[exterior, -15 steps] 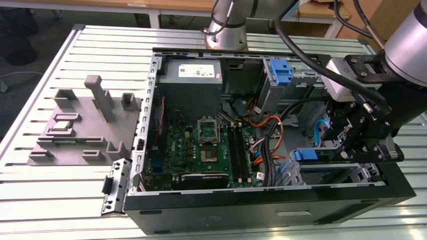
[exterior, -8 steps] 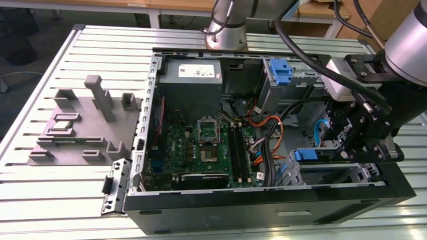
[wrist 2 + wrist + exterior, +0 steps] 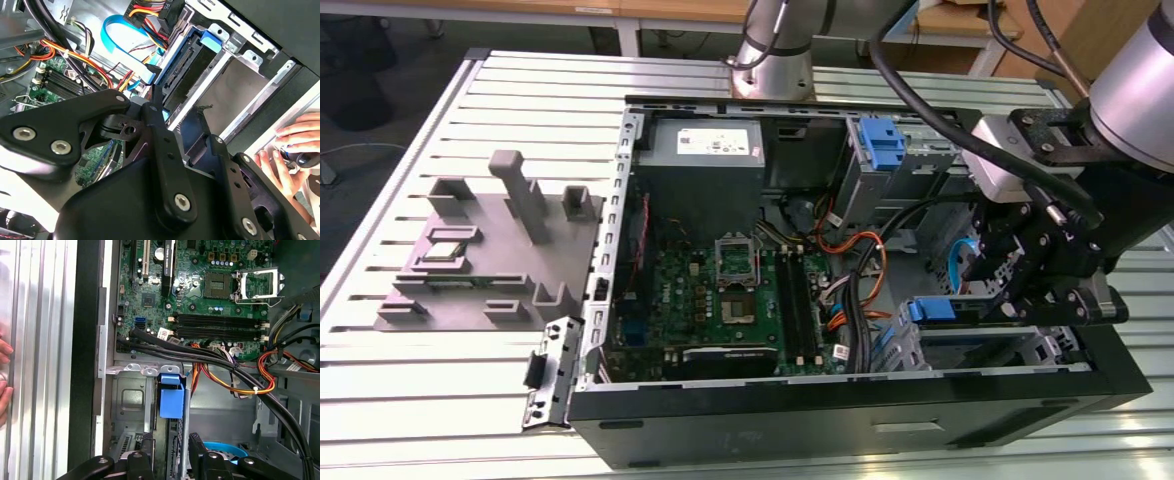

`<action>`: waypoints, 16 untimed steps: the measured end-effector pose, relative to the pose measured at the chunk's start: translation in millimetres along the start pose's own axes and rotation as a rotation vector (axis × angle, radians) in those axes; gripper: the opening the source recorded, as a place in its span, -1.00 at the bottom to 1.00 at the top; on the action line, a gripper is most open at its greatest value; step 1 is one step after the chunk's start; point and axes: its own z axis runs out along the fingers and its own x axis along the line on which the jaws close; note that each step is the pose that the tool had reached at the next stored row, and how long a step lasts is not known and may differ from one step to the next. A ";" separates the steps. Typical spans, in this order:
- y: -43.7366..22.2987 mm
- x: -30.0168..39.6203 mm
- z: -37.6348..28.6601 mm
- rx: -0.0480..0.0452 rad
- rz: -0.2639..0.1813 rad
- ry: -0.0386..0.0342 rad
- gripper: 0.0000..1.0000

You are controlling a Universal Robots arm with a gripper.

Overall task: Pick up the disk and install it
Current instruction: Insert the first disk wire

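Working at the drive cage [image 3: 252, 85], at about 4 o'clock of the open computer case [image 3: 854, 425] in the exterior view, the tool [image 3: 169, 456] is sitting right at the disk [image 3: 186, 62]. I cannot tell whether it is clamping the disk or only standing close round it.

Risks, as I am judging them:
- The disk is riding in narrow metal rails. If it is going in slightly tilted, it is likely to bind, and pushing on could bend the cage or crack the blue frame.
- An orange, red and yellow cable bundle [image 3: 235, 382] and a blue flat cable [image 3: 125, 32] are lying just beside the cage mouth. Either could be getting caught under the disk's end or dragged by the tool.
- A person's hand [image 3: 295, 150] is resting near the case wall, close to the arm, so a sideways shift could be pinching it.
- The motherboard [image 3: 720, 300] is lying near, at 9 o'clock of the cage. A slip could be striking it.

Disk appearance: it is standing on edge inside the cage, with a grey metal body and blue plastic running along its edges. A blue pull tab [image 3: 171, 399] is projecting from one end, and a dark connector strip is facing the cables. It is looking mostly inserted, but I cannot tell whether it is latched.
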 end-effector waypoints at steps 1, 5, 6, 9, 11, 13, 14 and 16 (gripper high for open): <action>0.0 0.0 -1.4 0.0000 0.000 -0.0002 -0.16; -0.1 -0.3 -8.9 0.0000 0.000 -0.0003 -0.16; -0.1 -0.3 -10.7 0.0000 0.000 -0.0004 -0.16; -0.1 -0.5 -15.0 0.0000 0.000 -0.0004 -0.16; -0.2 -0.5 -16.8 0.0000 0.000 -0.0005 -0.16; -0.3 -1.4 -16.8 0.0000 0.000 -0.0006 -0.16; -0.3 -2.3 -16.9 0.0000 0.000 -0.0006 -0.16; -0.4 -4.8 -16.8 0.0001 0.000 -0.0016 -0.16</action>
